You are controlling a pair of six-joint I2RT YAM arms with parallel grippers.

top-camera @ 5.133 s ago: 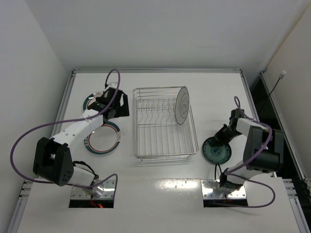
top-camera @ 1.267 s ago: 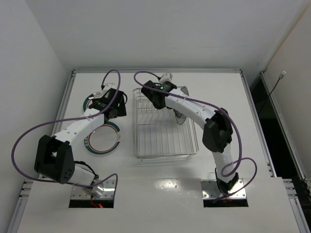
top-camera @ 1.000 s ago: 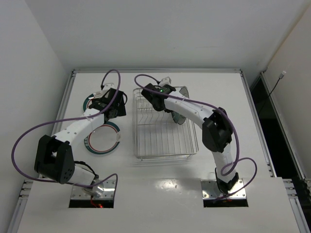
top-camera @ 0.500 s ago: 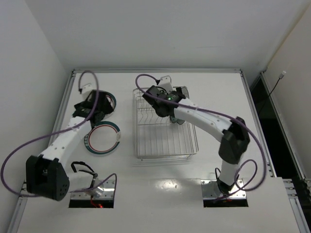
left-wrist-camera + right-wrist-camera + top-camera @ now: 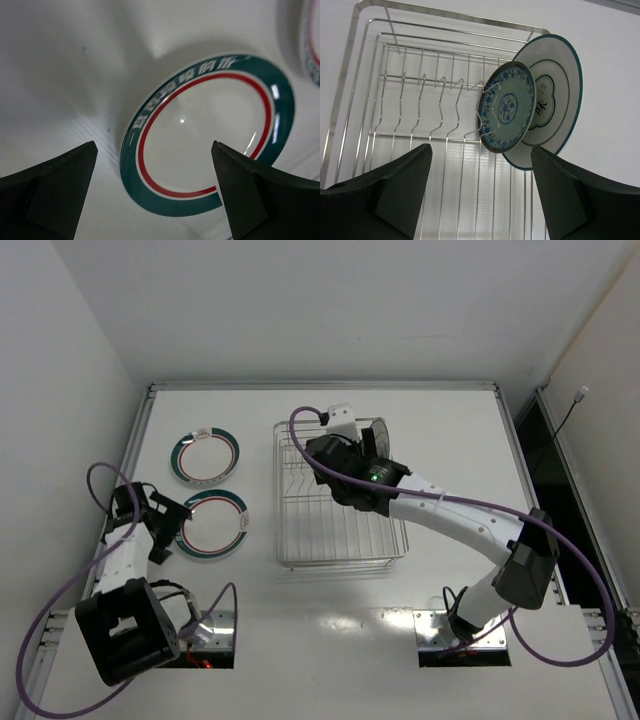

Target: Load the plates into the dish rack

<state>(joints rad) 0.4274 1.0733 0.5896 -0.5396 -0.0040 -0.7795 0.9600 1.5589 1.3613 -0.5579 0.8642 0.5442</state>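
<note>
Four plates are in view, along with one dish rack (image 5: 330,530) and two grippers. Two plates stand in the rack and two lie flat on the worktop (image 5: 450,420).

In the right wrist view, the blue patterned plate (image 5: 507,107) stands on edge among the upright prongs near the rack's far end. The larger white plate with a thin dark teal rim (image 5: 555,90) stands right behind it, partly covered by it. The right gripper (image 5: 481,150) hovers over the rack with its fingers spread wide and nothing between them. Both racked plates lie ahead of the fingertips and apart from them.

To the left of the rack, well apart from it, the far plate (image 5: 204,457) and the near plate (image 5: 212,524) lie side by side, close together. Both have teal rims. The left gripper (image 5: 154,145) sits low at the worktop's left side, near the near plate's left edge, with its fingers fully spread and empty.

In the left wrist view, a plate with white characters on its dark teal rim (image 5: 210,140) and a red ring inside lies flat between and beyond the fingers, untouched. A sliver of the other worktop plate shows at the upper right edge. Which one is the far plate cannot be told for sure.
</note>
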